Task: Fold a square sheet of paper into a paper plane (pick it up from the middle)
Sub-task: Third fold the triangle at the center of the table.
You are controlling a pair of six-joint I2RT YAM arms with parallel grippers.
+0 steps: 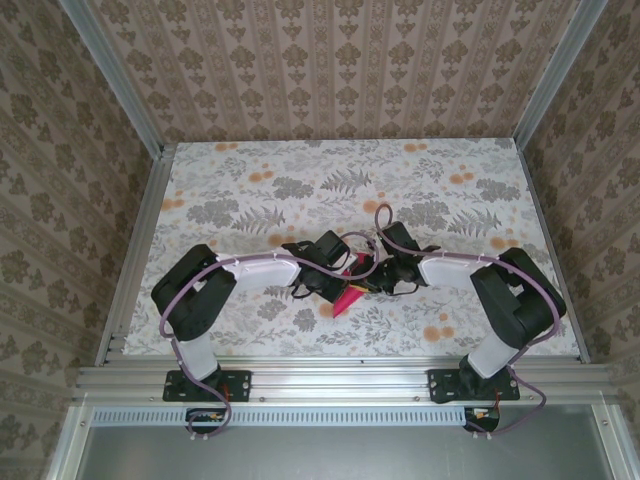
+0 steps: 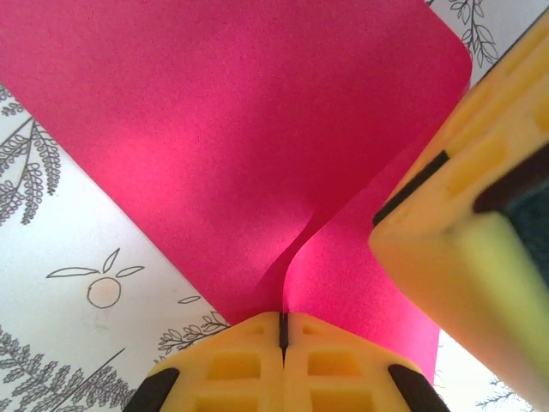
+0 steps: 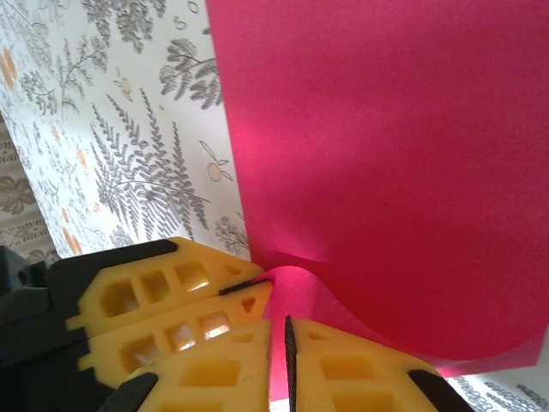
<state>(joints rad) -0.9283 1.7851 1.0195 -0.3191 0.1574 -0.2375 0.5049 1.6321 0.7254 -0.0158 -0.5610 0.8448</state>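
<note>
The square sheet of paper (image 1: 345, 298) is magenta-pink and lies on the flowered tablecloth between the two arms. A ridge of it is pulled up off the cloth. My left gripper (image 2: 281, 319) is shut on the near end of that ridge, and the sheet (image 2: 240, 129) spreads flat beyond it. My right gripper (image 3: 279, 330) has its jaws drawn to a narrow slit with pink paper in it. In the left wrist view the ridge runs straight into the seam of the left gripper. The left gripper (image 3: 257, 287) sits tip to tip with the right one. No paper plane is in view.
The tablecloth (image 1: 300, 190) covers the table up to aluminium rails (image 1: 330, 375) at the near edge. Patterned walls enclose the back and both sides. Both arms, the left gripper (image 1: 333, 278) and the right gripper (image 1: 380, 282), crowd the middle over the sheet.
</note>
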